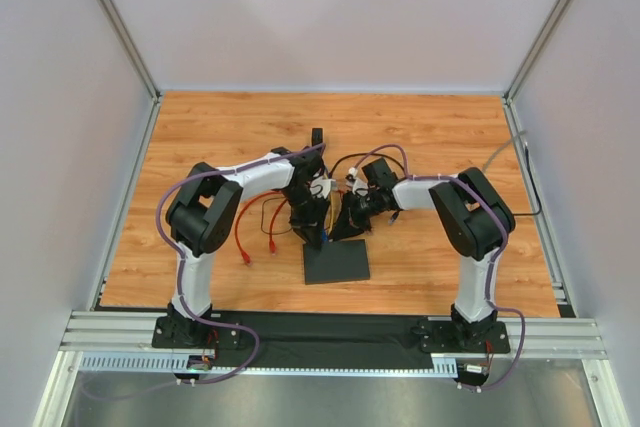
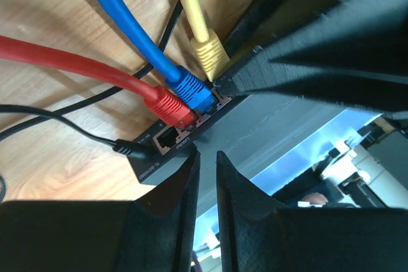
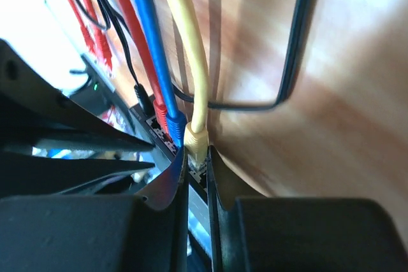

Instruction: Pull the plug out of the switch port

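- Wood-grain tabletop [image 1: 220,137], fenced by grey walls [image 1: 60,97] on three sides; both arms meet at its middle over the switch [image 1: 335,262].
- Left gripper [image 2: 207,157] over the switch's top face by the socket edge, its fingers only narrowly apart, holding nothing.
- Along that edge, left to right in the left wrist view: black power lead [image 2: 127,148] plugged in, one empty socket [image 2: 167,137], red plug [image 2: 169,106] and blue plug [image 2: 191,90] seated, yellow plug [image 2: 209,55] at the next socket along.
- Right gripper [image 3: 196,160] pinching the yellow plug from both sides.
- Red cables [image 1: 245,237] trail left of the switch; bare wood lies open to either side and beyond the arms.
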### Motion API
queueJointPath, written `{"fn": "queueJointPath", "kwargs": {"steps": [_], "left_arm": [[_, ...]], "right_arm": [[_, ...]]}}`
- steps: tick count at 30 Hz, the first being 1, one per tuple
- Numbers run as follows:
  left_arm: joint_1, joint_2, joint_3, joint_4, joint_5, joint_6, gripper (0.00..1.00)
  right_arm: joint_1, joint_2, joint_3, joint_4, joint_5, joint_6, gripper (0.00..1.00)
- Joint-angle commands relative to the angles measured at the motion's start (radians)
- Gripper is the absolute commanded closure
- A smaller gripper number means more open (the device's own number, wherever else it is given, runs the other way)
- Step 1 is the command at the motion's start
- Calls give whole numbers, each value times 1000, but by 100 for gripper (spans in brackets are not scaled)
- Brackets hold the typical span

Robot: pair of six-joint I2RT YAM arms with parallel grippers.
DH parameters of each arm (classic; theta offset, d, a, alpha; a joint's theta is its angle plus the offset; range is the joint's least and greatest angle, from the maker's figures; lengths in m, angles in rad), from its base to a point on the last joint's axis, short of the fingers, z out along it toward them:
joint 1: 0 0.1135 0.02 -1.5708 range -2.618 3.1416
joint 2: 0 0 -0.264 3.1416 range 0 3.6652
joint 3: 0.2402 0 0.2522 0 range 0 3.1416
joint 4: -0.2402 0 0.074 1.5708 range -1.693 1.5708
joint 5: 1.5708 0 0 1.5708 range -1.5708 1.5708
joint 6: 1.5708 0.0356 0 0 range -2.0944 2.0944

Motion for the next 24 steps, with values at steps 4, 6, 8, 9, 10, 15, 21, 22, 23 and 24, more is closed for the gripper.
{"fn": "queueJointPath", "kwargs": {"steps": [4, 6, 8, 9, 10, 15, 21, 22, 23, 24], "left_arm": [[-10, 66, -49, 19, -137, -9, 75], [-9, 68, -58, 17, -150, -3, 75], [-10, 59, -71, 20, -164, -3, 75], [-10, 56, -75, 22, -164, -3, 75], [-9, 48, -80, 23, -165, -1, 75], [-10, -4, -104, 45, -162, 26, 75], [-9, -110, -100, 65, -148, 54, 74], [-10, -113, -100, 71, -142, 57, 74], [-10, -111, -104, 75, -139, 59, 74], [-9, -104, -104, 75, -131, 59, 74]], "right_arm": [[2, -172, -55, 189, 283, 131, 100], [4, -187, -50, 170, 345, 117, 100], [4, -199, -22, 117, 403, 77, 100], [2, -204, -4, 97, 412, 53, 100], [4, -210, 17, 42, 416, 27, 100], [-6, -296, 192, -225, 454, -65, 100], [-30, -388, 450, -771, 814, -216, 100], [-39, -405, 506, -857, 960, -228, 100], [-67, -413, 536, -889, 1019, -240, 100], [-82, -426, 560, -917, 1078, -245, 100]]}}
